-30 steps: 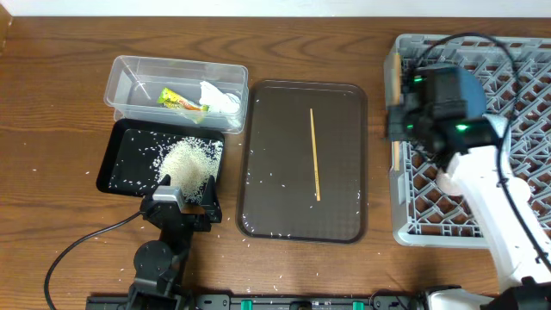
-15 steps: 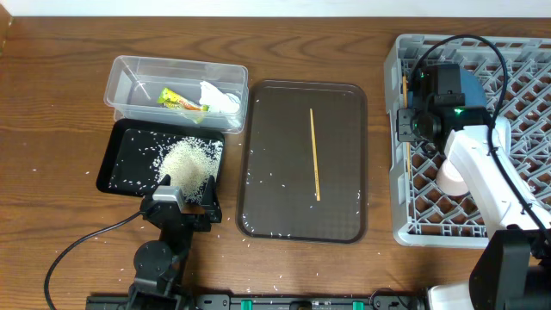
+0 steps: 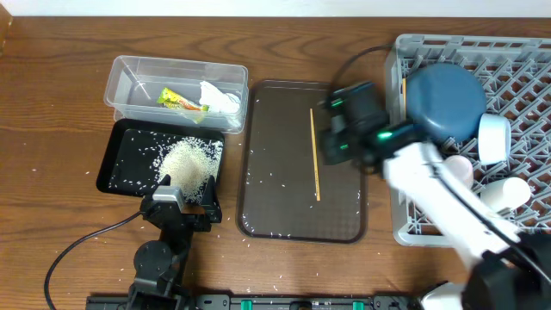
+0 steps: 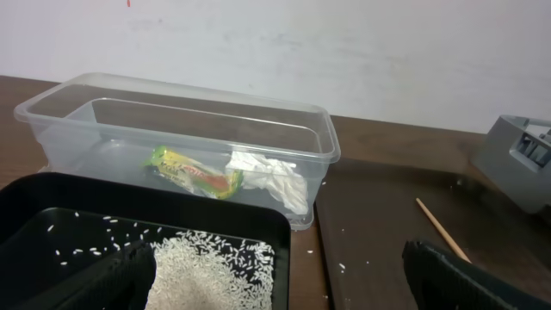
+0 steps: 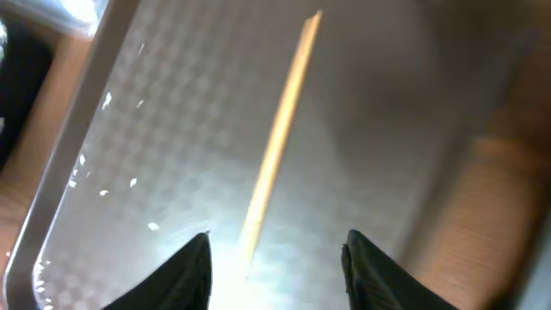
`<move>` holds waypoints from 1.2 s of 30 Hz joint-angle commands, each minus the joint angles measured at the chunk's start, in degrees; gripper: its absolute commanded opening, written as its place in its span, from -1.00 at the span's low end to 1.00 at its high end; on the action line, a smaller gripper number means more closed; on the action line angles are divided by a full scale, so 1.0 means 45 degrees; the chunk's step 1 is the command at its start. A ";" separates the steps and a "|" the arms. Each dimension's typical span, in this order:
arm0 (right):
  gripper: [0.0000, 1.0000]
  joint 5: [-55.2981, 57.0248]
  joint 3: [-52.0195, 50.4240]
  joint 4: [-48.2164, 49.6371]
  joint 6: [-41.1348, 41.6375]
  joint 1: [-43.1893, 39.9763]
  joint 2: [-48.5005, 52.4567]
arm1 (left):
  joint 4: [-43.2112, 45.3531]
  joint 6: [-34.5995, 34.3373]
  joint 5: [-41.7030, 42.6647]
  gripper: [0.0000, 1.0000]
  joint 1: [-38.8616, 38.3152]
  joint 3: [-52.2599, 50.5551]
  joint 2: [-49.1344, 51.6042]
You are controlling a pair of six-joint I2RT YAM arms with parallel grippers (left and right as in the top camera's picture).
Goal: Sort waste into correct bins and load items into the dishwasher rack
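A thin, stiff, light wooden chopstick (image 5: 280, 138) is framed by the right gripper's (image 5: 277, 248) parted, empty jaws; a mid-length grasp is advised.

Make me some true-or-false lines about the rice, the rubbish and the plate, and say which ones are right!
1. The wrapper lies in the clear tub. True.
2. The rice pile sits in the black tray. True.
3. The blue plate is on the brown tray. False: it is in the grey rack.
4. The right gripper is squeezing the chopstick. False: its fingers are apart, and the chopstick lies on the brown tray.
5. The tissue lies on the bare table. False: it is in the clear tub beside the wrapper.
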 commanded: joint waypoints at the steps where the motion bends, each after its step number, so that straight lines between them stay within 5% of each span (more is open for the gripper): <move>1: 0.01 0.2492 -0.0015 0.0321 0.1987 0.1015 0.1574 | -0.0262 -0.0112 -0.0063 0.89 -0.0019 -0.0384 -0.0083; 5: 0.00 0.2973 -0.0015 0.0976 0.2783 0.1112 0.2943 | -0.0262 -0.0112 -0.0068 0.89 -0.0019 -0.0384 -0.0083; 7: -0.20 0.2769 -0.0015 0.1200 0.3172 0.1020 0.3560 | -0.0262 -0.0112 -0.0068 0.89 -0.0019 -0.0384 -0.0083; 10: -0.77 0.1710 -0.0015 0.1501 0.3201 0.0845 0.4221 | -0.0262 -0.0112 -0.0068 0.89 -0.0019 -0.0384 -0.0083; 16: -0.94 0.0937 -0.0010 0.1705 0.3109 0.0719 0.4279 | -0.0262 -0.0112 -0.0068 0.89 -0.0019 -0.0384 -0.0083; 24: -0.50 -0.0408 0.0024 0.2200 0.2249 0.0709 0.3453 | -0.0262 -0.0112 -0.0068 0.89 -0.0019 -0.0384 -0.0083; 28: -0.17 -0.0403 0.0024 0.2545 0.4265 0.0937 0.2982 | -0.0262 -0.0112 -0.0068 0.89 -0.0019 -0.0384 -0.0083; 36: -0.15 -0.0121 0.0019 0.3784 0.5605 0.1506 0.4114 | -0.0262 -0.0112 -0.0068 0.89 -0.0019 -0.0384 -0.0083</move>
